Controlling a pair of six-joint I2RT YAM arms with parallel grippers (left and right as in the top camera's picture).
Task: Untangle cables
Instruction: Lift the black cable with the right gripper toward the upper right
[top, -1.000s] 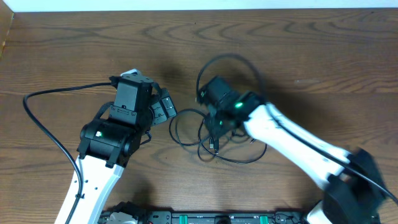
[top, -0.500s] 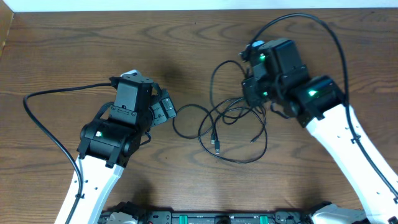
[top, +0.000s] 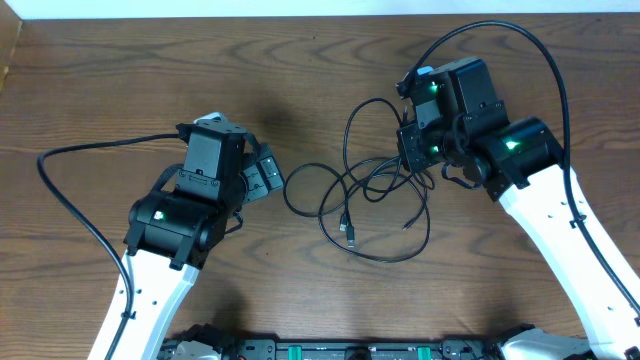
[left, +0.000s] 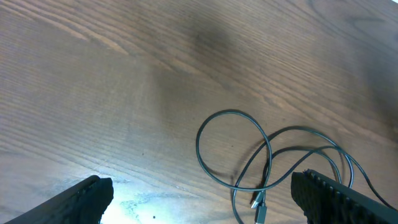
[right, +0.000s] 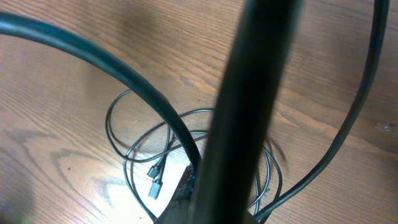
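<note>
Thin black cables (top: 375, 190) lie in loose overlapping loops at the table's centre, with small plug ends (top: 349, 232) near the front of the tangle. My right gripper (top: 408, 150) is at the tangle's upper right, shut on a black cable whose loop arcs up behind it. In the right wrist view the shut gripper (right: 193, 186) sits over the loops (right: 134, 149) and a plug (right: 154, 183). My left gripper (top: 262, 178) is open, just left of the tangle and touching nothing. Its wrist view shows the gripper (left: 202, 185) wide open, a cable loop (left: 233, 149) and a plug (left: 258, 208) ahead.
Thick black arm wires trail from the left arm (top: 70, 190) and arch over the right arm (top: 520, 40); the held cable blurs across the right wrist view (right: 249, 93). The table's far edge (top: 300, 17) runs along the top, and a rig bar (top: 350, 350) lines the near edge.
My right gripper has moved from the middle of the tangle up and to the right, pulling a cable with it and spreading the loops. The left arm has stayed still.
</note>
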